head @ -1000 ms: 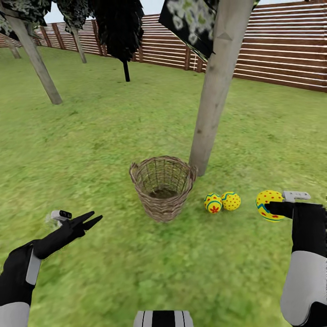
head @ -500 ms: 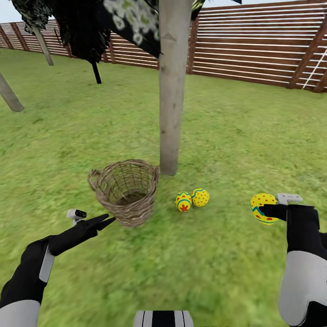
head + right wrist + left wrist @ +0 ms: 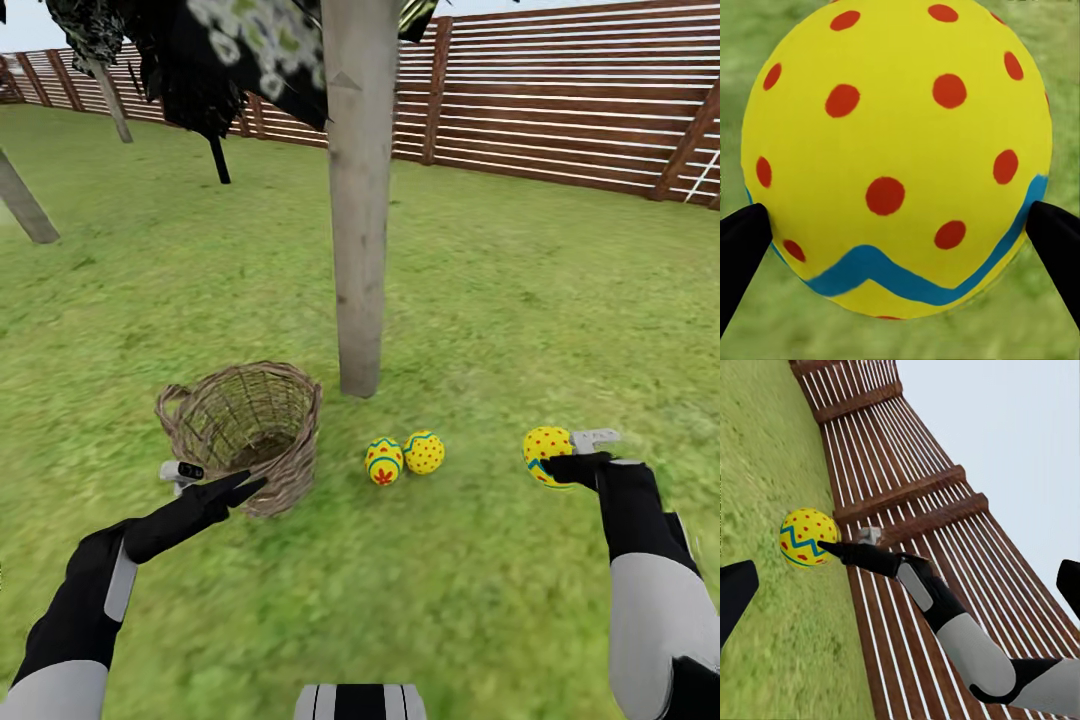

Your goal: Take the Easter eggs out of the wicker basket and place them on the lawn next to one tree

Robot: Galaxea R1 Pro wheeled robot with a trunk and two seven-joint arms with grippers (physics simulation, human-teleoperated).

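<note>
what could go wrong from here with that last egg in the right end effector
1. The right end effector grips the third egg only at its rounded sides, so it might slip early.
2. Released here, it may land or roll too far from the tree, apart from the two eggs near the trunk.

We are seeing a wicker basket (image 3: 243, 432) of rough woven twigs, a tree (image 3: 358, 200) trunk of pale matt wood, a slatted wooden fence (image 3: 560, 95), and a smooth, painted-looking egg (image 3: 896, 157) over blurry lawn (image 3: 480, 300).
</note>
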